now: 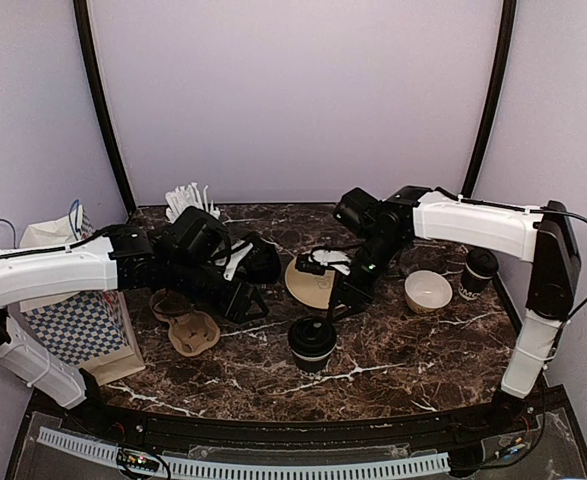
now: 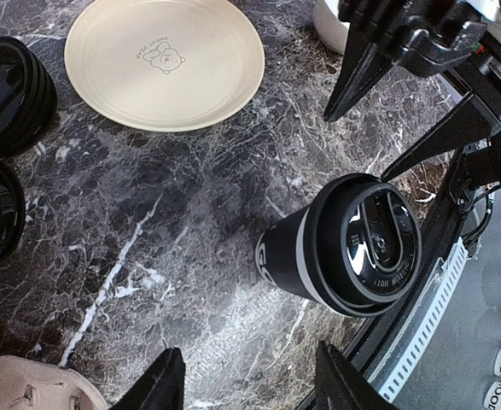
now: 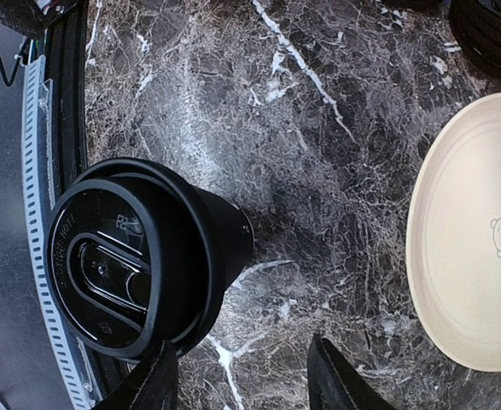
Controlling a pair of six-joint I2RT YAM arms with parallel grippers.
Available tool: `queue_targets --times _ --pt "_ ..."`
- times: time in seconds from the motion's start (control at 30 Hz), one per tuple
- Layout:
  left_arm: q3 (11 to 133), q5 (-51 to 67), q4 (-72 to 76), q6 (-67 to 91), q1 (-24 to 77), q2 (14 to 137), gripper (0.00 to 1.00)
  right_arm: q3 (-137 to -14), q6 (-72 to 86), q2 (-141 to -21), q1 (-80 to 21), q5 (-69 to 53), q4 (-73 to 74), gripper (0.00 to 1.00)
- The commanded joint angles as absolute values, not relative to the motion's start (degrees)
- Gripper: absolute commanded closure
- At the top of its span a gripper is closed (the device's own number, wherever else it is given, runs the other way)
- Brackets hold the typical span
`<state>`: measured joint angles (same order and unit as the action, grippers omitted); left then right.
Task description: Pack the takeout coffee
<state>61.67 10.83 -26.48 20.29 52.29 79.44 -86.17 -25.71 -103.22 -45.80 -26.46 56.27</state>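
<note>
- Left gripper (image 2: 250, 354): spread, empty.
- Cup (image 1: 312, 343) stands low in the middle of the top view.
- Right gripper (image 3: 241, 346): spread, empty. It should go around the cup's side and squeeze softly, keeping it upright.

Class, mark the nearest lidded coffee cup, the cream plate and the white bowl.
nearest lidded coffee cup (image 2: 376, 243), left wrist view, lid
cream plate (image 2: 165, 67), left wrist view, centre
white bowl (image 1: 428, 290), top view, inside

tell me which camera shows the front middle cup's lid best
Right wrist: the lid sits close and nearly face-on, sip slot clear. Left wrist shows it smaller and tilted; top external shows it tiny.
</note>
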Motion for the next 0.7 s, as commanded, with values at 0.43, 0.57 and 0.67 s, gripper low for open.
queue_targets --times 0.43,0.57,0.67 --pt "60.94 9.78 -25.56 22.5 52.38 78.97 0.45 -87.73 -25.59 -102.04 -46.76 -24.54 56.34 0.45" --pt "62.19 11.77 -23.17 25.59 52.32 81.15 0.45 -87.52 -25.62 -99.98 -45.16 -24.86 57.46 0.39" --pt "62.27 15.6 -19.96 27.6 52.37 82.98 0.44 -84.86 -24.77 -97.73 -43.74 -25.69 56.68 0.34"
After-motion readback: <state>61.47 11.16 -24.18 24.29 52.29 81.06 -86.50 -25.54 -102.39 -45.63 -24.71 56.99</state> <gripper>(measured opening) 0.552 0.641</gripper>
